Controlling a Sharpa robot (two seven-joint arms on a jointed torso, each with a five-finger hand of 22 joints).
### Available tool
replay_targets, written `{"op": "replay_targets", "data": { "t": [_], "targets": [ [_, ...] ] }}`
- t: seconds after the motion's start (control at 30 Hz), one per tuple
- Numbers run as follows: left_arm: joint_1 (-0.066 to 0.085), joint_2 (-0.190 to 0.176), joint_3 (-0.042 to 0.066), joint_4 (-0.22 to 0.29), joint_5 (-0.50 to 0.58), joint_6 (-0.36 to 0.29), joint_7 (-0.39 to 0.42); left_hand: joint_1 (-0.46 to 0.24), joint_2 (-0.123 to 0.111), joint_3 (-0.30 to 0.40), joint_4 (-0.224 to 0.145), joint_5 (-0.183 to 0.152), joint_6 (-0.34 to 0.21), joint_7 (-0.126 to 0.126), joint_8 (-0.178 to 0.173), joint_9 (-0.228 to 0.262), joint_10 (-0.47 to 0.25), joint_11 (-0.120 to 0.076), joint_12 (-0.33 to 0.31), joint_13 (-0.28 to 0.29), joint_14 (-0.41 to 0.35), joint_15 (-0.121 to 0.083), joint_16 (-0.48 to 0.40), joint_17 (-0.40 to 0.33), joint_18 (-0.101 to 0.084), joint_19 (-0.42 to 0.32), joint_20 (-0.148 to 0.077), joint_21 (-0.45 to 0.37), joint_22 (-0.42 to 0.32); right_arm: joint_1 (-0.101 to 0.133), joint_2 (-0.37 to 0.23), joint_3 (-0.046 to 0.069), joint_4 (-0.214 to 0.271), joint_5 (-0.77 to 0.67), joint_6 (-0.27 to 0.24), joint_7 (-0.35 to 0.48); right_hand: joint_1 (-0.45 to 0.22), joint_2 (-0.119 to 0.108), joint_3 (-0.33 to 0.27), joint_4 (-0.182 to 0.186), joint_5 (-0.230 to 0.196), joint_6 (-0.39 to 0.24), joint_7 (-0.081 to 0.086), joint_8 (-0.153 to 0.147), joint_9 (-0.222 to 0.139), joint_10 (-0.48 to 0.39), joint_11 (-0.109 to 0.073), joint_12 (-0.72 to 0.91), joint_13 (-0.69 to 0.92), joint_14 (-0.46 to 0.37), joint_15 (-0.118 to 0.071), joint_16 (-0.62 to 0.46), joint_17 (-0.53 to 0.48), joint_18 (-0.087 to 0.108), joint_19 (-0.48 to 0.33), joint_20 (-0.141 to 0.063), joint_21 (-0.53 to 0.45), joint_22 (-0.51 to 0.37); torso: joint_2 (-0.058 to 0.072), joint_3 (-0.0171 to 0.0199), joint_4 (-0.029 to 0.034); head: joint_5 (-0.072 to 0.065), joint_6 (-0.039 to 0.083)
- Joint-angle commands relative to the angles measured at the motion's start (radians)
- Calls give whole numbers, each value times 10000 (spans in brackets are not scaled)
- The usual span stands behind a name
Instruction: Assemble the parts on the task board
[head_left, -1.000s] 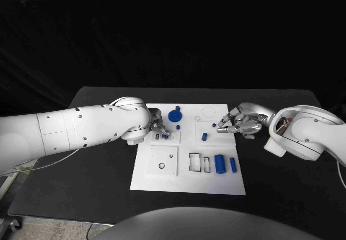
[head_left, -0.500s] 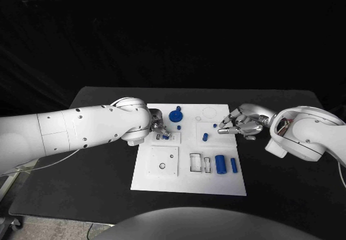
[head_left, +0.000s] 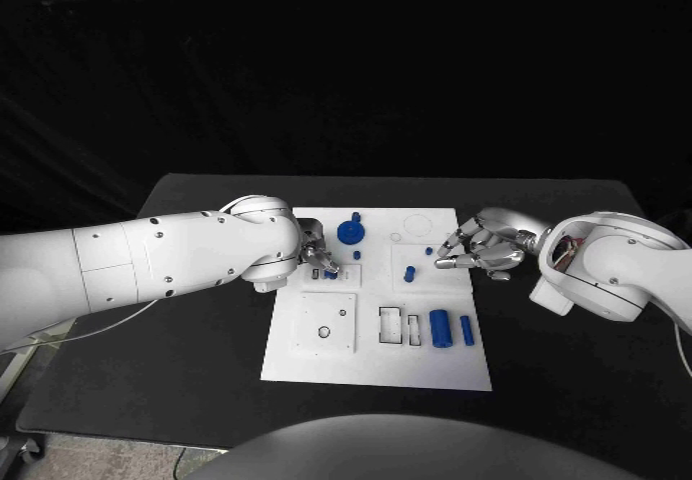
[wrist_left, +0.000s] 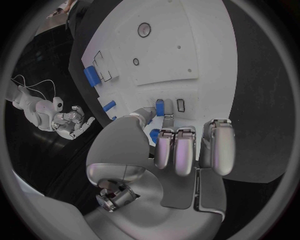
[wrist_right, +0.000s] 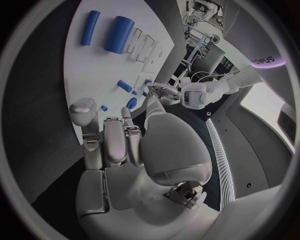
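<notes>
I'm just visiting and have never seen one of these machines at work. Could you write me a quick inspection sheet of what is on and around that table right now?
Surface: black table bearing the white task board.
Job's things: two blue cylinders lie side by side on the board; a blue round part stands near its far edge; a small blue peg lies mid-board.
Clutter: nothing seen.
Hands: left hand pinches a small blue part over the board; right hand hovers at the board's right edge, holding nothing.
Cables: a thin pale cable hangs under the left arm.
Surroundings: dark backdrop.
</notes>
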Motion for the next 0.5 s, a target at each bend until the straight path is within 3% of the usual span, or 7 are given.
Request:
{"op": "replay_targets", "data": {
  "t": [0.03,0.33,0.43,0.5],
  "targets": [
    [-32,-17,-26,8,-81,286,-49,-77,59,79,6,-36,0,-31,12,13,1047,-33,24,2630,1057,-43,24,2630,120,-62,-32,-43,1186,-9,10,0,-20,13,164,-79,66,108,-40,-55,12,62,-21,61,-8,33,61,-43,1485,-9,51,-53,-24,91,-86,19,-75,612,-8,5,5,7,2],
    [-34,-22,-30,-3,-64,455,-78,-183,31,149,18,-185,13,-31,-1,65,1047,-32,24,2630,1057,-43,24,2630,127,-85,-31,-70,1164,-16,19,-1,-28,13,208,-111,103,126,-40,-78,40,65,-16,63,-13,18,65,-55,1471,-22,57,-73,-44,99,-104,27,-129,602,3,2,0,15,2],
    [-34,-9,-31,-16,-53,490,-84,-333,22,184,63,-581,21,-32,-30,121,1047,-33,24,2630,1057,-41,24,2630,131,-100,-29,-95,1153,-17,15,-2,-23,12,214,-117,122,133,-41,-89,52,66,-15,63,-15,9,69,-62,1463,-30,60,-89,-58,103,-114,30,-161,596,8,0,-1,20,2],
    [-34,2,-31,-22,-30,498,-86,-484,26,155,138,-1096,40,-32,-57,163,1047,-32,24,2630,1057,-37,24,2630,133,-105,-25,-109,1151,-18,13,-2,-18,12,222,-121,122,133,-41,-89,52,66,-15,63,-15,9,69,-62,1463,-30,60,-89,-58,103,-114,30,-161,596,10,0,0,18,2]
  ]
}}
